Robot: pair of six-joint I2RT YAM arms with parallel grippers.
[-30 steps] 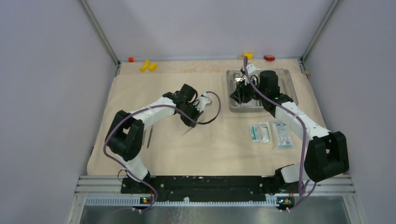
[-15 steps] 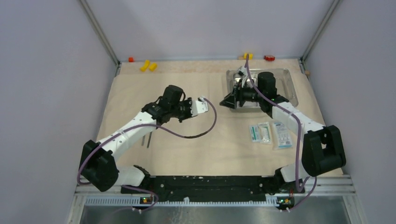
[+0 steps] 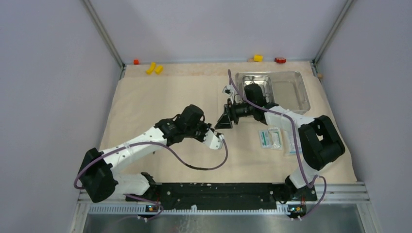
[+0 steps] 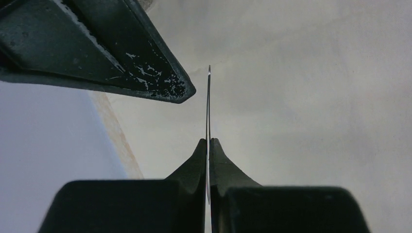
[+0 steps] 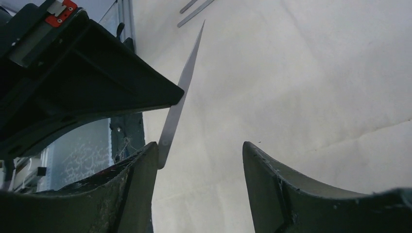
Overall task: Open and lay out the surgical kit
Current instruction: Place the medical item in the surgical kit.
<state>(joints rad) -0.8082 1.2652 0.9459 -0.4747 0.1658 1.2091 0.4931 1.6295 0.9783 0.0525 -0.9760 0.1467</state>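
Beige cloth wrap lies spread, steel tray at its far right. My left gripper pinches the thin metal instrument; my right gripper stands wide, empty. Centre the instrument between the right jaws before closing, then release left

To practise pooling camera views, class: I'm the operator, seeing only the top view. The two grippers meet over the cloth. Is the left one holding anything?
Observer: Yes. The left wrist view shows the left gripper shut on a thin metal tool, seen edge-on.
Operator: Has the right gripper taken it?
Observer: Not yet. In its wrist view the right gripper is open, the tool's end beside one finger.
Operator: Any other tools out?
Observer: Two more thin metal tools lie on the cloth beyond.
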